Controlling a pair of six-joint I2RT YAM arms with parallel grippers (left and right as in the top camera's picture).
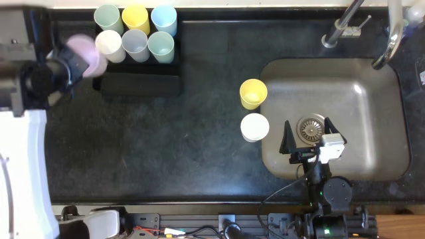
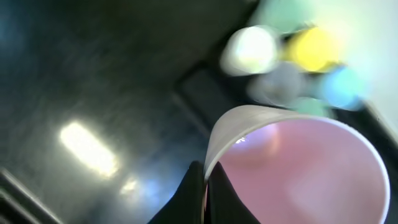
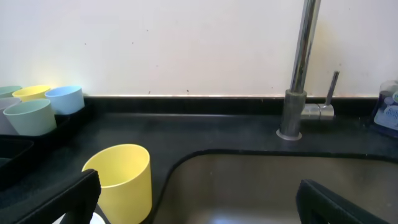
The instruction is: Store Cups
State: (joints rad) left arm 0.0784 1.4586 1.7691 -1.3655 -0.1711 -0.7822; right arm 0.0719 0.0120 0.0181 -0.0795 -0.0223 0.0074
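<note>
At ten o'clock the left gripper (image 2: 205, 183) pinches a pink cup (image 2: 298, 168) beside the tray (image 1: 139, 85), a yellow cup (image 1: 253, 93) and a white cup (image 1: 254, 127) stand mid-counter, and at four o'clock the right gripper (image 1: 309, 133) hangs spread over the sink (image 1: 372, 113).

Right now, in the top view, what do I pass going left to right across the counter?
pink cup → tray of cups → loose yellow cup → right gripper over the sink
</note>
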